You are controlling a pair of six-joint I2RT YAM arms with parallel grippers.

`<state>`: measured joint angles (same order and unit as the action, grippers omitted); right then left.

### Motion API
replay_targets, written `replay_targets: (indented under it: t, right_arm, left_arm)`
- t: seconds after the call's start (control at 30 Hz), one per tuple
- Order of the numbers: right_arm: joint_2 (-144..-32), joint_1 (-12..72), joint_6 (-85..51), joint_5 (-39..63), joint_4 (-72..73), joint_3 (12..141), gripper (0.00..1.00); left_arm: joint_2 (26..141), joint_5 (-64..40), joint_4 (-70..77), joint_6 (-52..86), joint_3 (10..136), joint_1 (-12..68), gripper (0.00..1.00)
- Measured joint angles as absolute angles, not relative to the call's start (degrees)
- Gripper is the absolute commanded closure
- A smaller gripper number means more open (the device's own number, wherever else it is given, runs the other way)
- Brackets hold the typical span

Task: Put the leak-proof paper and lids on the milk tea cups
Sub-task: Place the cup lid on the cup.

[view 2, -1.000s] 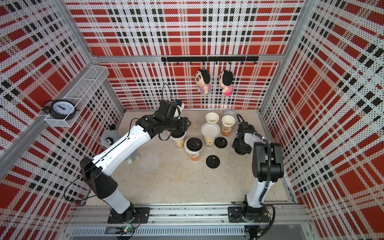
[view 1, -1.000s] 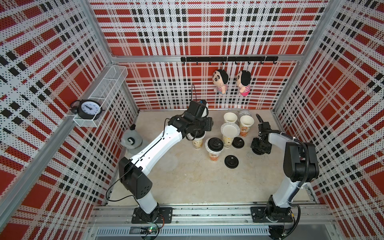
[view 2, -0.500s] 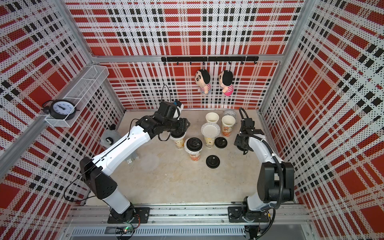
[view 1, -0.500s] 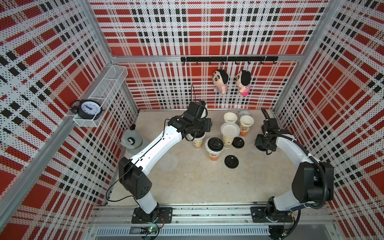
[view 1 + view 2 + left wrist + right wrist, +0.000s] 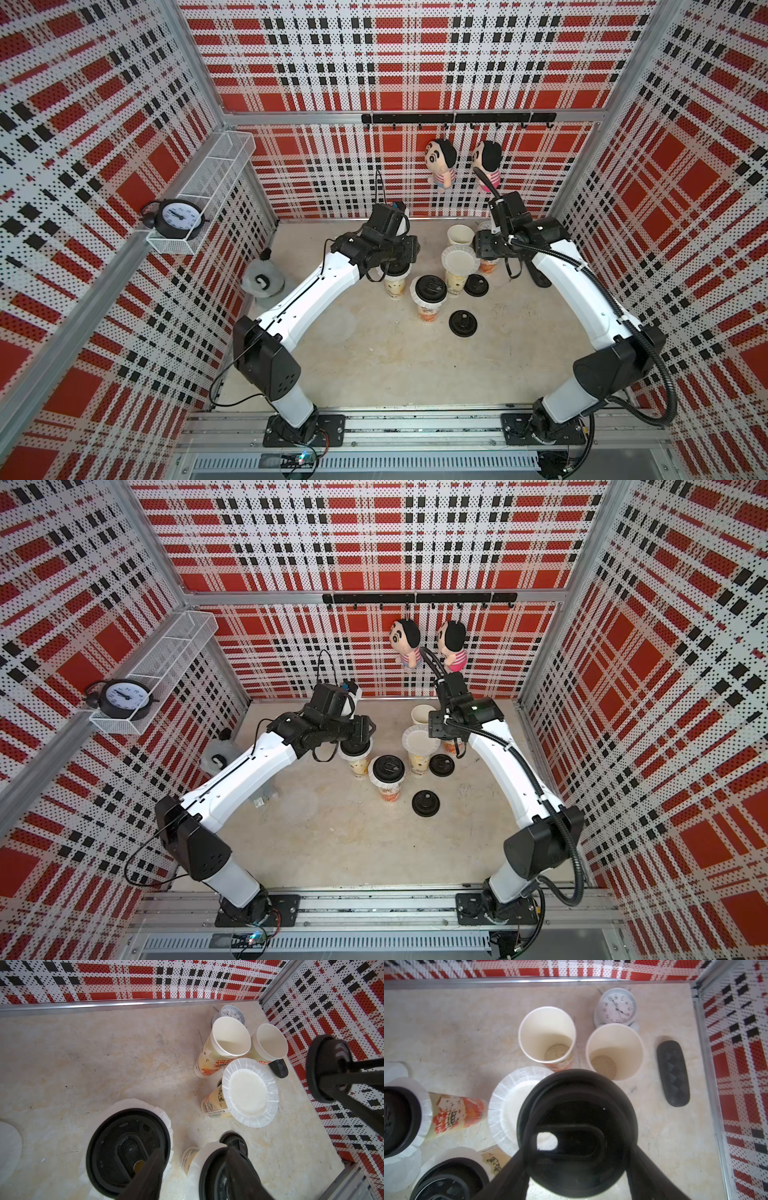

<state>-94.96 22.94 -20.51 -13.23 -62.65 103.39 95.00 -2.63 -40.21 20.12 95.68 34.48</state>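
- The bench (image 5: 374, 365) is a pale beige slab with mottled stains.
- Five milk tea cups (image 5: 460, 235) stand upright in a cluster toward its back right.
- Two loose black lids lie flat: one (image 5: 476, 285) just beside the cluster, the other (image 5: 462, 323) nearer the front.
- A white alarm clock (image 5: 615, 1006) stands behind the cups, in the back right corner.
- A black oblong case (image 5: 672, 1073) lies near the right wall.
- A sheet of leak-proof paper (image 5: 8, 1147) lies flat, left of the cups.
- A small grey-and-white object (image 5: 262, 282) sits at the left edge.
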Motion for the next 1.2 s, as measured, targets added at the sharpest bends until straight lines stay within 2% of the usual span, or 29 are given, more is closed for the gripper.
replay_targets:
  t: [0.4,1.2]
  right_arm:
    - [-106.45,27.11,-17.98,-12.73,-67.64,111.37,0.3]
    - [-107.07,27.68,-17.37,-10.09,-68.31,111.0,0.31]
  left_arm:
    - [94.15,-2.76,-40.01,20.12,95.04,34.39,0.48]
    - [94.15,-3.03,-39.9,20.1,95.04,34.11,0.48]
